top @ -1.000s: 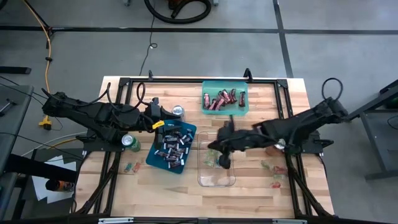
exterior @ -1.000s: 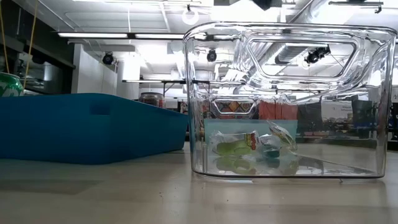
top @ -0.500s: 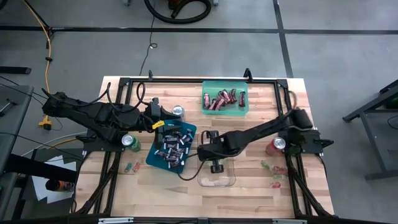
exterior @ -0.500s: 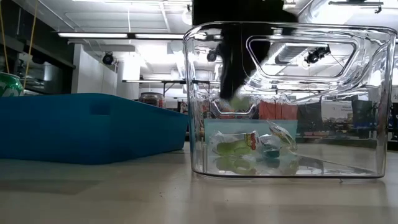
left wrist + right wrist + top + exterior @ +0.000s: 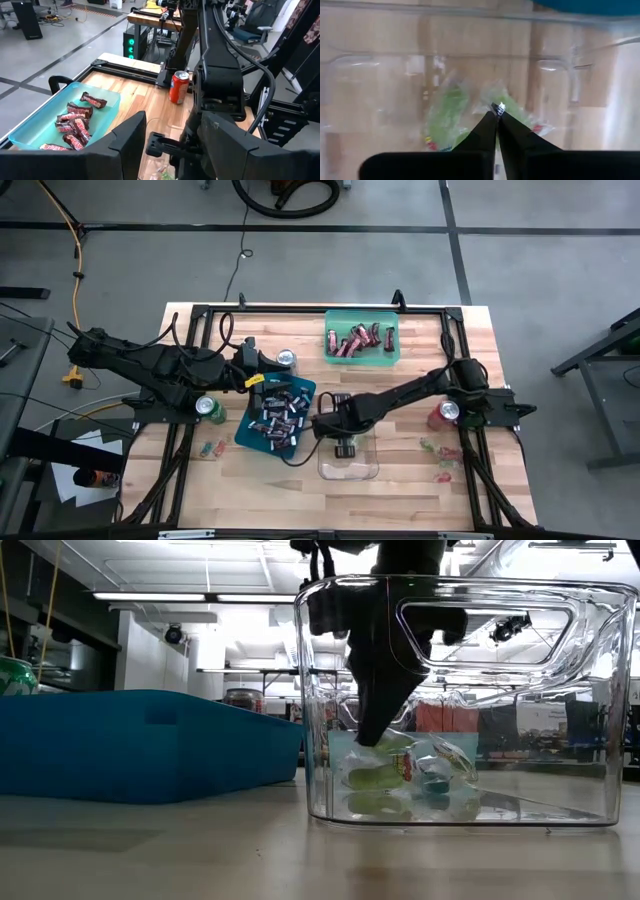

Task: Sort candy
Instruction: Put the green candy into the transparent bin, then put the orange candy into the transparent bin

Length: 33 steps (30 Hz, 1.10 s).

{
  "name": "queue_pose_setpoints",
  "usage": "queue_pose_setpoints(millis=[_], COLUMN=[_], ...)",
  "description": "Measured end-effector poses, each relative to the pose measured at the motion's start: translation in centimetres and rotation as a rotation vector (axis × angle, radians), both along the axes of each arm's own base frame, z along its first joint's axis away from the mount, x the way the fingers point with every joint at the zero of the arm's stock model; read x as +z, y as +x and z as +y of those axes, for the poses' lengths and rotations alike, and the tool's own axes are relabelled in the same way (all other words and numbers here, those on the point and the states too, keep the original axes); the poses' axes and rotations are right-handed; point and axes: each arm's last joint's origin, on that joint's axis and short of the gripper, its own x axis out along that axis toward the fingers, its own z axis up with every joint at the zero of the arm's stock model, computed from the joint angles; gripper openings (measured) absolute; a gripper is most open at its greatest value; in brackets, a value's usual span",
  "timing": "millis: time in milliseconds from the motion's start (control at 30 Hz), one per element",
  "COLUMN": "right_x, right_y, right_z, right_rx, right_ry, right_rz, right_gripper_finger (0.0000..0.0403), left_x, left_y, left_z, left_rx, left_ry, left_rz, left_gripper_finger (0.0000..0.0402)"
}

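Note:
A clear plastic container [image 5: 350, 468] stands mid-table with a few green-and-red wrapped candies [image 5: 385, 778] on its bottom. My right gripper [image 5: 368, 740] reaches down inside it, shut on one more green candy [image 5: 512, 112]. Dark mini bars [image 5: 278, 415] fill a blue tray [image 5: 243, 435]. Dark red bars [image 5: 355, 340] lie in a green tray [image 5: 330, 315]. My left gripper [image 5: 258, 380] hangs open over the blue tray's far-left corner with nothing between its fingers. My right gripper pinches the green candy by a bit of its shiny wrapper [image 5: 499, 105], right at the fingertips. The fingers come from above, pointing steeply down into the container. The candy sits close over the other candies; whether it rests on them I cannot tell.
A red can [image 5: 443, 413] stands by the right arm's base, a green can [image 5: 208, 407] left of the blue tray, and a silver-topped can [image 5: 287, 358] behind it. Loose green candies lie near right [image 5: 440, 455] and near left [image 5: 210, 448].
My right gripper has sunk into the clear container, tipping from a shallow slant to point steeply down. It has stayed shut. The candies on the container's bottom have kept their places.

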Motion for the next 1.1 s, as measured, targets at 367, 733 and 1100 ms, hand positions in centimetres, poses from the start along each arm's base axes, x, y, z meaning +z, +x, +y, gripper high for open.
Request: queue_pose_setpoints(millis=[367, 733, 1100], right_x=[2.2, 10.0, 13.2], right_y=[-1.1, -6.2, -13.2], right_z=[0.1, -0.9, -1.3], right_rx=[0.025, 0.002, -0.28], right_ry=[-0.04, -0.011, 0.082], right_rz=[0.052, -0.082, -0.428], right_gripper_finger=[0.0165, 0.0198, 0.0199], left_x=[0.0, -0.1, -0.3], left_y=[0.0, -0.1, -0.1], left_z=[0.0, 0.0, 0.0], left_rx=[0.0, -0.001, -0.001], left_ry=[0.001, 0.006, 0.011], left_rz=[0.002, 0.014, 0.031], left_gripper_finger=[0.0181, 0.0181, 0.0181])
